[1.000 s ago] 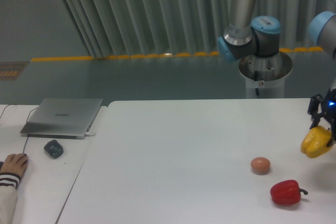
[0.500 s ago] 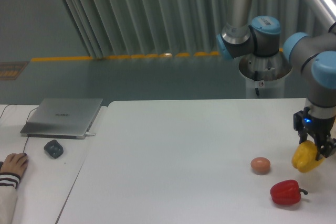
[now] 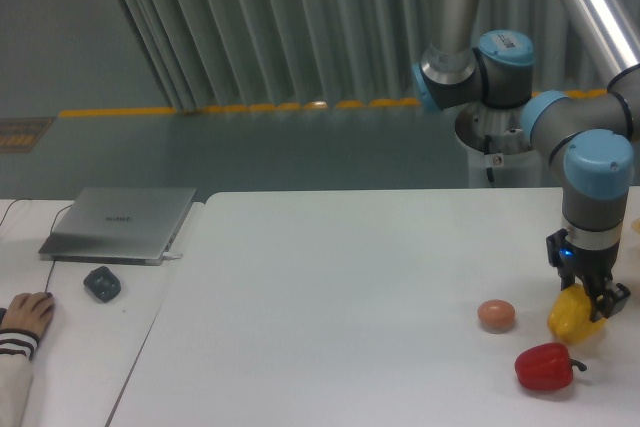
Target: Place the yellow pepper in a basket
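Over at the lower right of the frame the arm reaches straight down, and its fingers (image 3: 583, 299) are clamped on the top of the yellow pepper (image 3: 573, 318). The pepper hangs low, right at the surface of the white desk (image 3: 340, 297); whether it touches the desk or sits just above it I cannot tell from here. No basket shows anywhere in the picture.

Just below and to the left of the yellow one lies the red pepper (image 3: 545, 367), on its side, its dark stem pointing right. The two are close, nearly touching in this view. To the left of the yellow pepper, a little apart, sits a small orange-brown egg (image 3: 496, 315) on the desk.

The arm's grey tubes and blue-capped joints (image 3: 597, 162) rise from the gripper toward the upper right, and its base (image 3: 500, 137) stands behind the far edge of the desk.

At the left of the frame, on a second, lower surface beside the desk, a closed silver laptop (image 3: 120, 223) lies flat, with a dark computer mouse (image 3: 102, 282) in front of it. At the lower left edge a person's hand (image 3: 26, 313) rests on that surface, the cuff of a striped sleeve showing.
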Robot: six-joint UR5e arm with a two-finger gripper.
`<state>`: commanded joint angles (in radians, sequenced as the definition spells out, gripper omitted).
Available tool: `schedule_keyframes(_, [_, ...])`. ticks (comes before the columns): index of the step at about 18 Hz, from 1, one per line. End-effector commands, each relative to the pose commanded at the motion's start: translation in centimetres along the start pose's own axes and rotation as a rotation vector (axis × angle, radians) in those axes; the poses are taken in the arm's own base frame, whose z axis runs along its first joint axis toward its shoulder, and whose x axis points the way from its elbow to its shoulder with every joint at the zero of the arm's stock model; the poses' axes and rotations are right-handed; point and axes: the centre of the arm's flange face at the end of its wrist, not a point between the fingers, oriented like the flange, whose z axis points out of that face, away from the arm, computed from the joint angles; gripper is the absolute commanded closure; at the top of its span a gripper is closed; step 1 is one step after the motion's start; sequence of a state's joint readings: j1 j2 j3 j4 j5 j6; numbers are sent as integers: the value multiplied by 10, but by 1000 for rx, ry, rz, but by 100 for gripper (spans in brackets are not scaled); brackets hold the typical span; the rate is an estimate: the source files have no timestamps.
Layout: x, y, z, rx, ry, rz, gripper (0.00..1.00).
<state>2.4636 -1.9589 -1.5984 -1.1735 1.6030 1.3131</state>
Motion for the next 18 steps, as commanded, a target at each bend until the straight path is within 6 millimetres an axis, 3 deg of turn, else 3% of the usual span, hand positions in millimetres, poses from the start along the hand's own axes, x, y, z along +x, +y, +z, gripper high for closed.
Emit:
schedule_keyframes(2, [-2, 1, -2, 1, -4, 6, 0])
schedule_keyframes(10, [-4, 2, -19, 10, -34, 8, 0])
schedule_keyframes(18, [-16, 1, -70, -38, -74, 109, 0])
